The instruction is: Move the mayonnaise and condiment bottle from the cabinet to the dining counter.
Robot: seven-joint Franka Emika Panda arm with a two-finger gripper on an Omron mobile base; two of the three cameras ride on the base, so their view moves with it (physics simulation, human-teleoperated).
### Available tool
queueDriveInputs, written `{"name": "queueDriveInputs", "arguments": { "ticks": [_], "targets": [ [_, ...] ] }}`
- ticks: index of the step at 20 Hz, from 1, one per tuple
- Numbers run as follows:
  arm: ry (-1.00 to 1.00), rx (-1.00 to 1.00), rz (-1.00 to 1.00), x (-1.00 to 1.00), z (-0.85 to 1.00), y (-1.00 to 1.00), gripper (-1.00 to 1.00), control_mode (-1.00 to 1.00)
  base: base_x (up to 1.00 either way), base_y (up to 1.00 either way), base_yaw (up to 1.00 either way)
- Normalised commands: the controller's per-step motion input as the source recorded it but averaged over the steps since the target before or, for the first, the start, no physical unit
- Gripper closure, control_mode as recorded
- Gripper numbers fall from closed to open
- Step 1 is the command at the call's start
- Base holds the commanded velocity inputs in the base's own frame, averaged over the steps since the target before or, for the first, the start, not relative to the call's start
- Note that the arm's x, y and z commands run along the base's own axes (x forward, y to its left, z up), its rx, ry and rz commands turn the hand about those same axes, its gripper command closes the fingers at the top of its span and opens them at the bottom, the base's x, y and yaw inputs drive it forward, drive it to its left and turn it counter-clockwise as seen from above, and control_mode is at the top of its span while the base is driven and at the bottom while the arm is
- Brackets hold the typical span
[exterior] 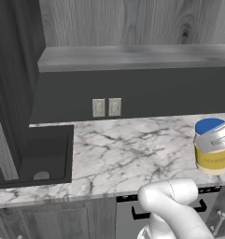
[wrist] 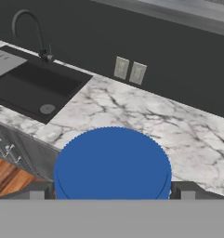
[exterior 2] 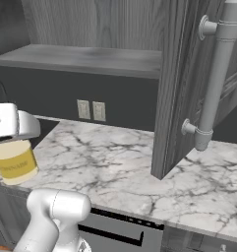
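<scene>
The mayonnaise point(exterior: 212, 156) is a short pale yellow jar with a blue lid point(wrist: 112, 162). It hangs in the air in front of the marble worktop's front edge. My gripper point(exterior: 215, 139) is shut across its upper part, one fingertip on each side of the lid in the hand view. From the right base view the white hand point(exterior 2: 12, 123) covers the lid and the yellow body point(exterior 2: 16, 165) shows below it. The cabinet's grey shelf point(exterior: 132, 56) runs overhead, and its door point(exterior 2: 176, 88) stands open. The condiment bottle and the dining counter are out of view.
The marble worktop point(exterior: 128, 149) carries a black sink point(exterior: 44, 156) at the left with a curved faucet point(wrist: 34, 32). Two wall outlets point(exterior: 107, 107) sit on the dark backsplash. The open door's long handle point(exterior 2: 216, 78) juts out over the right of the worktop.
</scene>
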Motion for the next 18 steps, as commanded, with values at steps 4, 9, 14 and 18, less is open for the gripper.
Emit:
{"name": "queueDriveInputs", "arguments": {
  "ticks": [4,9,14,18],
  "targets": [
    [0.0,0.0,0.0,0.0,0.0,0.0,1.0,1.0,-0.06,0.04,0.0],
    [0.0,0.0,0.0,0.0,0.0,0.0,1.0,1.0,-0.42,0.25,0.0],
    [0.0,0.0,0.0,0.0,0.0,0.0,1.0,1.0,-0.58,0.35,0.0],
    [0.0,0.0,0.0,0.0,0.0,0.0,1.0,1.0,-0.6,0.41,0.14]
  ]
}}
